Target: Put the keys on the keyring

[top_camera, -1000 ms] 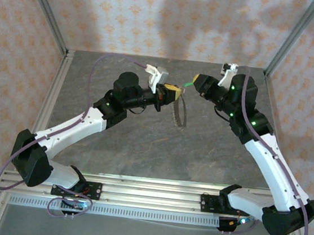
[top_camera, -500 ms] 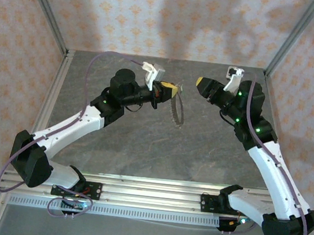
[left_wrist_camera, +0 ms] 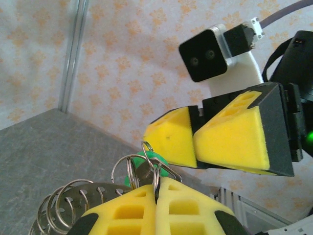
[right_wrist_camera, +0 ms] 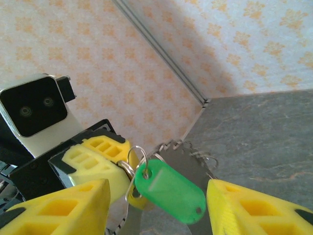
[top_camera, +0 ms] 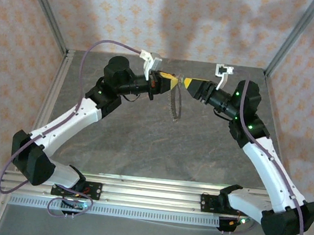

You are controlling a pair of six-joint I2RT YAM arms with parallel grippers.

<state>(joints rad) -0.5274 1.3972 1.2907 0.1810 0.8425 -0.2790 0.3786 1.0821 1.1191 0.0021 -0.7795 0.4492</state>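
My left gripper (top_camera: 170,82) (left_wrist_camera: 157,190) is shut on the keyring (top_camera: 174,105) (left_wrist_camera: 73,196), a grey metal band with several small wire loops along its rim. The band hangs below the left fingers. The key (right_wrist_camera: 168,188) (left_wrist_camera: 145,160), with its bright green plastic head, dangles from a small wire loop right at the left gripper's fingertips (right_wrist_camera: 100,154). My right gripper (top_camera: 187,83) (right_wrist_camera: 156,210) is open, and the green head sits between its spread fingers without touching either. In the left wrist view the right fingers (left_wrist_camera: 220,139) hover just above the key.
Both grippers meet in the air above the back middle of the grey table (top_camera: 142,144). A metal frame post (top_camera: 44,11) and patterned walls stand behind. The rail with the arm bases (top_camera: 148,196) runs along the near edge.
The right gripper swung left and now sits tip to tip with the left gripper. The left gripper, still holding the keyring, moved slightly towards the back.
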